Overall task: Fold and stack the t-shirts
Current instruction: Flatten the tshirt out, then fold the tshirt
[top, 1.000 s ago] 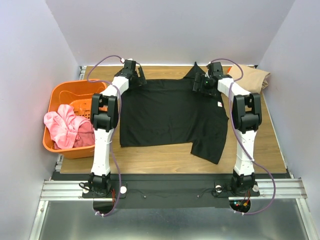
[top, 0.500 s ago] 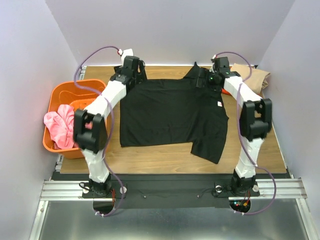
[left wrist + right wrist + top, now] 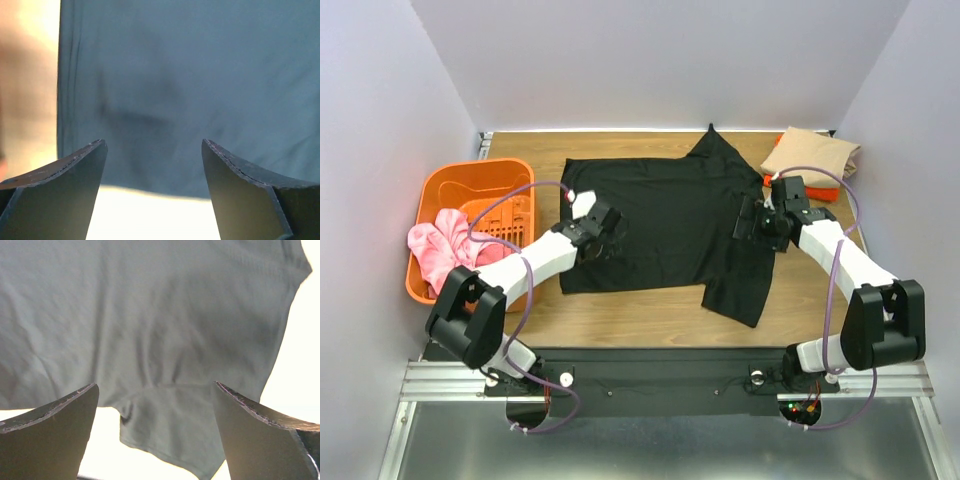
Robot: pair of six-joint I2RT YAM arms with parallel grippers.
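A black t-shirt (image 3: 670, 215) lies spread flat on the wooden table (image 3: 640, 315), with one sleeve pointing toward the near edge. My left gripper (image 3: 608, 240) hovers open over its near-left part. In the left wrist view the gripper (image 3: 152, 143) holds nothing, and the shirt (image 3: 190, 85) shows its left edge and hem. My right gripper (image 3: 748, 222) is open above the shirt's right side. In the right wrist view the gripper (image 3: 155, 385) is empty over the shirt (image 3: 150, 310). A folded tan t-shirt (image 3: 812, 155) lies at the back right, on an orange t-shirt (image 3: 828, 190).
An orange plastic basket (image 3: 470, 175) stands at the table's left edge with pink cloth (image 3: 445, 255) lying inside it. Grey walls close in the table on three sides. A metal rail (image 3: 650, 378) runs along the near edge by the arm bases.
Both arms have drawn back from the shirt's far edge toward me and risen over its middle. The left arm swung out to the left. The black shirt stays flat.
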